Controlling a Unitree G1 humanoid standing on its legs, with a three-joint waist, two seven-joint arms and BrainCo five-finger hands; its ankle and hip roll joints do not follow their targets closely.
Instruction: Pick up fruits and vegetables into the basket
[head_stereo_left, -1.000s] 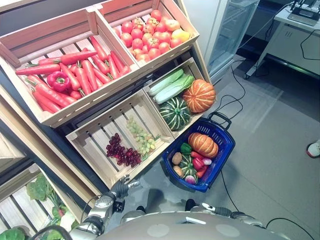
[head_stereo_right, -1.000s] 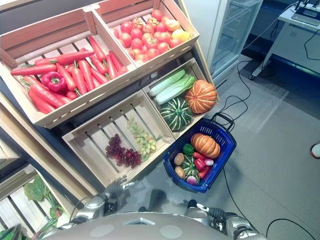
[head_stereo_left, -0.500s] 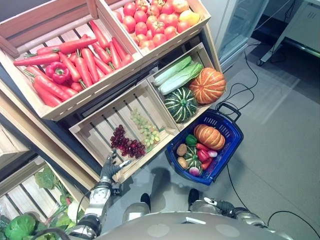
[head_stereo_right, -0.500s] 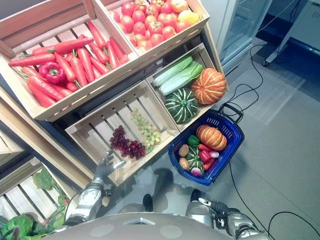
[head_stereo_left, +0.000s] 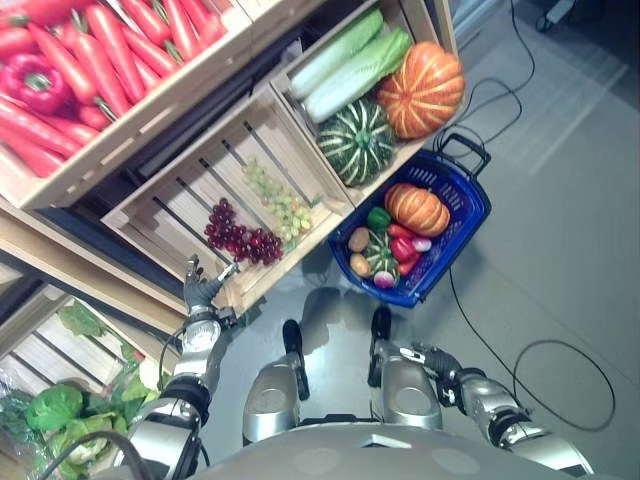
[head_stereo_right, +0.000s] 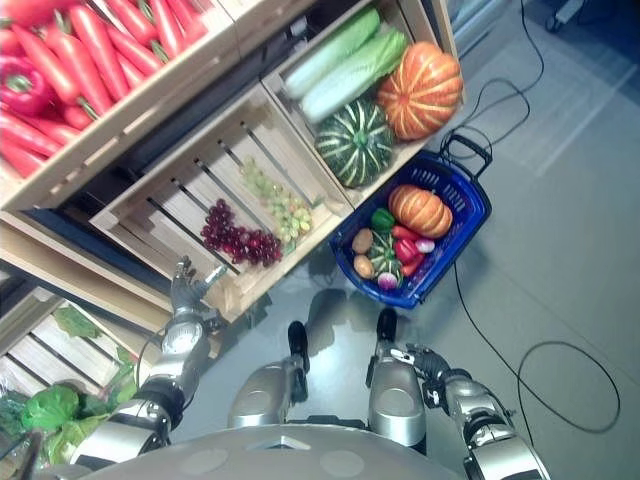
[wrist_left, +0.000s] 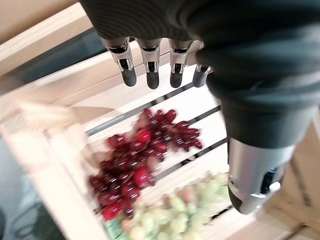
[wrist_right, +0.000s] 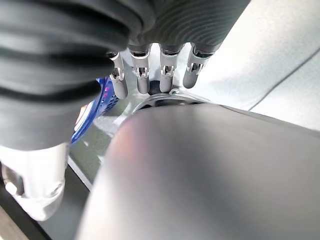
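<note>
The robot's left hand (head_stereo_left: 200, 290), fingers relaxed and empty, is hovering at the front edge of the wooden crate (head_stereo_left: 150, 215) holding the red grapes (head_stereo_left: 240, 240), and should be reaching over the rim and closing gently beneath the bunch before carrying it to the blue basket (head_stereo_left: 465, 225).

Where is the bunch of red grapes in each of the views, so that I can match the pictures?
Left eye view: red grapes in the lower wooden crate, above the left hand.
Right eye view: same crate, centre-left.
Left wrist view: middle, past the fingers.
Right wrist view: no grapes.
Shared landmark: green grapes beside them.
</note>
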